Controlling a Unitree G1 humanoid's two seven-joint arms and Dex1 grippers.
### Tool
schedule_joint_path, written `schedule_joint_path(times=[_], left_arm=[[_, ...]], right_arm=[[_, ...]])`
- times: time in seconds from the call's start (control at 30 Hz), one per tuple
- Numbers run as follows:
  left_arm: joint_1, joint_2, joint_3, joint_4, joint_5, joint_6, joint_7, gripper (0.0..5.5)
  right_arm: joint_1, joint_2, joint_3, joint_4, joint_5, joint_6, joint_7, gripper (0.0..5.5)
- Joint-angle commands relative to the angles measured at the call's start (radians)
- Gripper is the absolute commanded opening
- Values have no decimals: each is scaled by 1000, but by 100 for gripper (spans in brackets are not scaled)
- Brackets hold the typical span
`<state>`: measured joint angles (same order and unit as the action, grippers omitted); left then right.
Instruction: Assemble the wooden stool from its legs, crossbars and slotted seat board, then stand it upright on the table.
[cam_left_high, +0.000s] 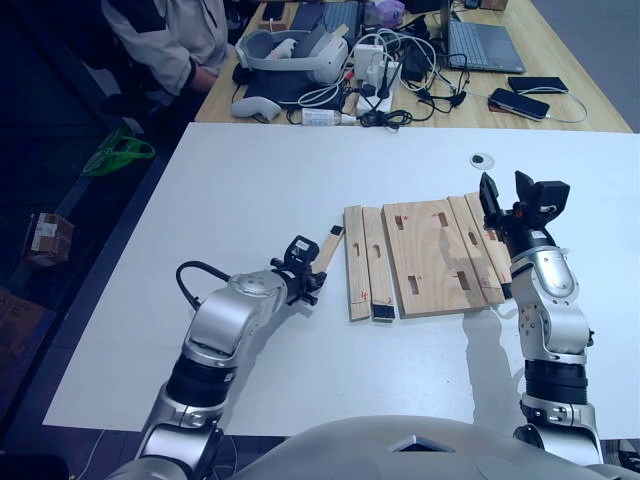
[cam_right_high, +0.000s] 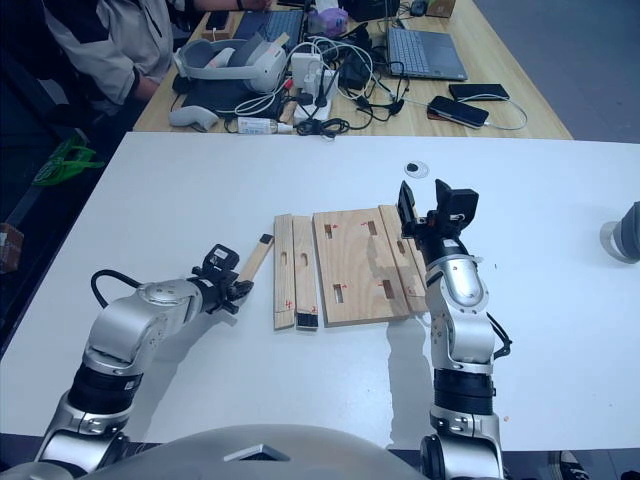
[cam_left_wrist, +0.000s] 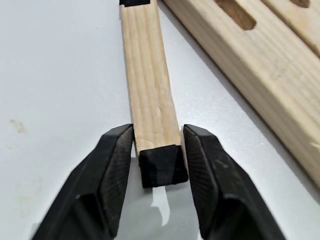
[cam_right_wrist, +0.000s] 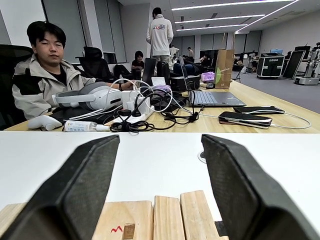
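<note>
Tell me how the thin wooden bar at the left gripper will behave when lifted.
The wooden bar looks solid, so it is probably stiff and light. Square-edged, it should not roll. Held at one end by the left gripper, it may pivot.

An open-plan office-lab: a long wooden desk (cam_right_wrist: 292, 116) carries a laptop (cam_right_wrist: 214, 98), headset (cam_right_wrist: 92, 96) and tangled cables (cam_right_wrist: 150, 117), with office chairs (cam_right_wrist: 96, 54) and ceiling strip lights (cam_right_wrist: 215, 6) behind.

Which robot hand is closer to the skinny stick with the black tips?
Left. The left gripper has the skinny stick's end between its fingers; the right gripper hovers at the seat board's opposite side.
</note>
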<state>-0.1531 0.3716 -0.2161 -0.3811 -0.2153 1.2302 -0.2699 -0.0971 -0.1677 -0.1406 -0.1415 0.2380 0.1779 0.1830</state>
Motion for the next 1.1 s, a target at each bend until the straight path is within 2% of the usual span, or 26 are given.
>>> schedule_joint_path(times=[0.03, 0.2, 0.4, 0.47, 0.57, 0.63, 0.67, 0.77, 0.8, 0.87, 0.97, 1.1], left_arm=[[15, 2, -4, -26, -12, 26, -9, 134], [17, 23, -9, -24, -3, 15, -16, 130], [-67, 44, 125, 38, 10, -81, -14, 130], [-104, 43, 150, 56, 26, -163, -9, 130], [-134, 33, 140, 40, 41, -320, -28, 130], [-145, 1, 127, 14, 23, -354, -37, 130], [-152, -24, 137, 3, -2, -335, -35, 130], [-186, -34, 123, -44, -75, -206, -77, 130], [-203, -36, 120, -63, -99, -166, -88, 130], [-242, -49, 123, -85, -136, -109, -94, 130], [-311, -101, 143, -80, -175, -38, -75, 130], [-377, -133, 144, -110, -228, 45, -82, 130]], right_arm=[[1, -3, 2, -16, -7, 13, -6, 309], [-4, -5, 6, -10, -11, 11, -3, 309], [-57, -29, -7, 19, -7, 20, 18, 309], [-89, -17, -37, 21, 63, 82, 24, 309], [-145, 20, -86, -23, 333, 310, 68, 309], [-171, -9, -47, -60, 365, 365, 116, 309], [-178, -58, 13, -74, 287, 324, 149, 309], [-244, -354, 296, -22, -279, -143, 251, 309], [-283, -441, 360, 20, -435, -308, 270, 309], [-353, -544, 431, 85, -637, -541, 260, 309], [-426, -571, 490, 136, -731, -758, 256, 309], [-475, -534, 575, 236, -792, -907, 253, 309]])
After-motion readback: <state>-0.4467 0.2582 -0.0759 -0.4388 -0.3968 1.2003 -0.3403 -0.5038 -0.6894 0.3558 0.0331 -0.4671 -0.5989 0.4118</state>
